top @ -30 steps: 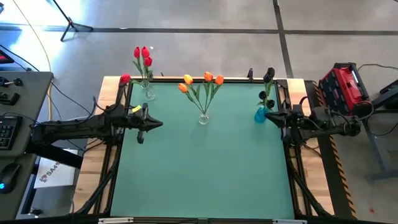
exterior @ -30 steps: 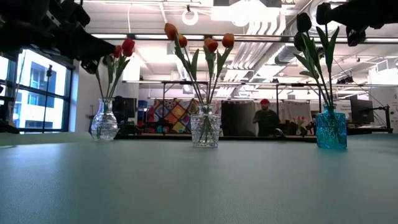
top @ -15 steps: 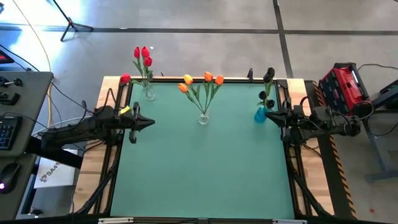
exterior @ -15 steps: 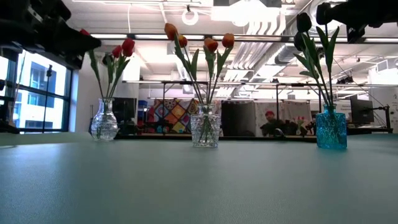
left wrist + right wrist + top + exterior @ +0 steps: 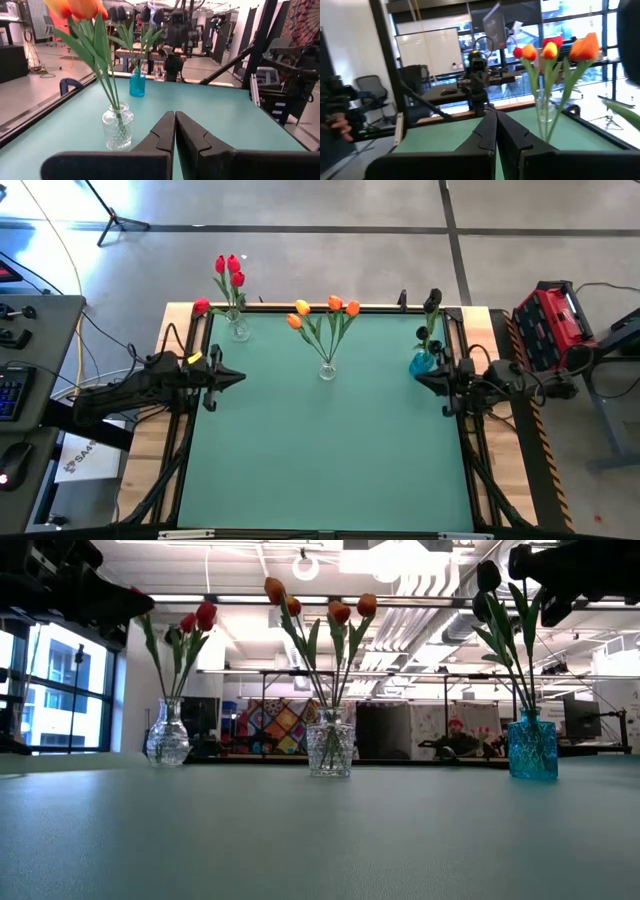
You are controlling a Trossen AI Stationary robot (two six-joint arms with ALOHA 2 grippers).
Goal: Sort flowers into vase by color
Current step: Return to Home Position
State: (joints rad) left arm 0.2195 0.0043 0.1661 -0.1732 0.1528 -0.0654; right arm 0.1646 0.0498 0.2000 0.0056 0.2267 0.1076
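While flowers stand in vases, left fingers, right fingers closed, touching none

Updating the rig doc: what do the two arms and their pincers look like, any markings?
Both arms are dark, near-black, slender and jointed. The left arm carries a small yellow tag near its wrist; none shows on the right arm. The left pincer and right pincer each have two matte black fingers tapering to wedge tips.

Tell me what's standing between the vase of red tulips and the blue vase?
A clear vase of orange tulips, plain in the high view.
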